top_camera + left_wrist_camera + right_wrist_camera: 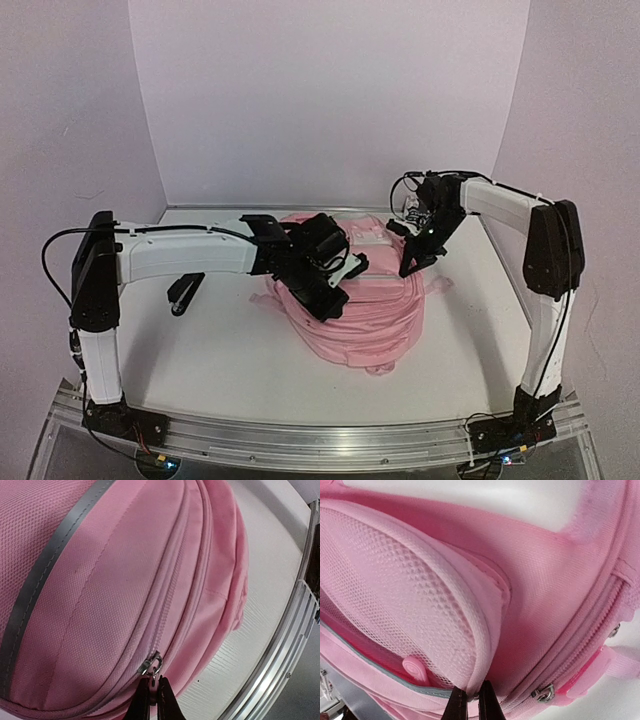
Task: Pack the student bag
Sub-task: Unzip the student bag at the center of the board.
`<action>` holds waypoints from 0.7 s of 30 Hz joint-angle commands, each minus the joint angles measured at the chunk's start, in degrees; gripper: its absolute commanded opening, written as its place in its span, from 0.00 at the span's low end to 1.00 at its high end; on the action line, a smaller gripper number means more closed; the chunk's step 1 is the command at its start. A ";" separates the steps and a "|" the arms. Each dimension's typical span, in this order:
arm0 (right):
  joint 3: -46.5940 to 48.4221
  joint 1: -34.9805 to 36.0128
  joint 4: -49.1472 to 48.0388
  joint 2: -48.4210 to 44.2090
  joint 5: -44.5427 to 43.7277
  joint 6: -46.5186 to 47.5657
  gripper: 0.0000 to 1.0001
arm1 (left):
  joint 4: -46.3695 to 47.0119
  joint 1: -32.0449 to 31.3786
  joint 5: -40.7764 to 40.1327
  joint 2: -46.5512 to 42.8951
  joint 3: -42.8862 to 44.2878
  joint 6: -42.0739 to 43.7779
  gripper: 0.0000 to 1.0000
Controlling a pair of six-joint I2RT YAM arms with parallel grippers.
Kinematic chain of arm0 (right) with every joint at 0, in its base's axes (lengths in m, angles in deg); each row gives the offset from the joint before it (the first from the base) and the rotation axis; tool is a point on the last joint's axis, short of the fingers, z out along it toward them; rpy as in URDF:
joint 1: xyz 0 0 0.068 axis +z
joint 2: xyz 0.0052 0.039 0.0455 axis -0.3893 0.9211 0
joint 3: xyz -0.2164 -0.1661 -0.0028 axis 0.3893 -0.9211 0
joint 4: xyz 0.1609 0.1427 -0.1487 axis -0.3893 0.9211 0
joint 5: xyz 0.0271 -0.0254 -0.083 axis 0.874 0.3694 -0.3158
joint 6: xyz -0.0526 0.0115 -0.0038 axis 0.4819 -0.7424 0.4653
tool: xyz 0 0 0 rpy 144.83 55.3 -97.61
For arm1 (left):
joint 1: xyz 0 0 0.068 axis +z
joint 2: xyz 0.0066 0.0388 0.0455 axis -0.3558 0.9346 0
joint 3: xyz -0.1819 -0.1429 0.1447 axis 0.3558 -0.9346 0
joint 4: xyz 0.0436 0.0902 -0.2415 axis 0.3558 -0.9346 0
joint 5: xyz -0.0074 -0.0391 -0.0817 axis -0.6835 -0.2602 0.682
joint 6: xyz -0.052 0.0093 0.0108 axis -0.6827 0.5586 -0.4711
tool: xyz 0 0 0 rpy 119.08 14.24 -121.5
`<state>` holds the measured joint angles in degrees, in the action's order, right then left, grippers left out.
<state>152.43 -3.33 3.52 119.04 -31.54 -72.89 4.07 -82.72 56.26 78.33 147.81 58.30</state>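
Two arms are seen from above, both reaching onto the student bag point(365, 310), which lies flat at the middle of the white table point(220, 350). The left gripper point(328, 296) is lowered onto the bag's near-left side; the right gripper point(412, 262) is set against its far-right edge. From here the fingers' state cannot be told. A small black object point(184, 291) lies on the table to the left, apart from the bag.

Left wrist: pink fabric of the student bag point(115, 590) fills the view, crossed by a silver reflective strip point(47, 565). The left gripper point(152, 694) is pressed closed, its tips pinching the metal zip pull point(152, 664) on the zip line. Table and aluminium rail point(280, 650) are seen at right.

Right wrist: a padded mesh panel of the student bag point(395, 595) is seen at close range. The right gripper point(471, 697) is closed on the panel's piped edge, pink fabric nipped between the tips. A second zip slider point(543, 694) sits just beside, untouched.
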 commanded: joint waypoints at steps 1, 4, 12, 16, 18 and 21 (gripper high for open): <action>-2.92 -1.12 -7.21 -0.90 -14.42 8.81 0.00 | -2.49 1.45 -1.77 -2.07 0.36 0.28 0.00; -9.65 -1.15 -12.07 -3.48 -19.11 12.85 0.00 | -3.09 5.43 -1.96 -5.35 -2.83 1.06 0.00; -12.31 -1.83 -17.77 -3.30 -22.62 15.13 0.00 | -5.64 13.57 -3.67 -10.84 -5.69 8.03 0.00; -11.84 -2.16 -18.31 -3.30 -22.80 16.06 0.00 | -5.30 17.06 -5.79 -7.98 -3.08 8.39 0.00; -12.26 -2.15 -18.40 -3.85 -22.50 16.52 0.00 | -3.61 18.48 -8.60 -5.78 -0.99 7.36 0.00; -12.57 -2.11 -18.48 -4.41 -22.08 16.78 0.00 | -1.06 18.81 -10.30 -2.08 2.66 7.12 0.00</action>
<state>141.93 -2.36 -14.41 112.99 -37.41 -60.84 4.39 -68.32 56.22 73.71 144.53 65.56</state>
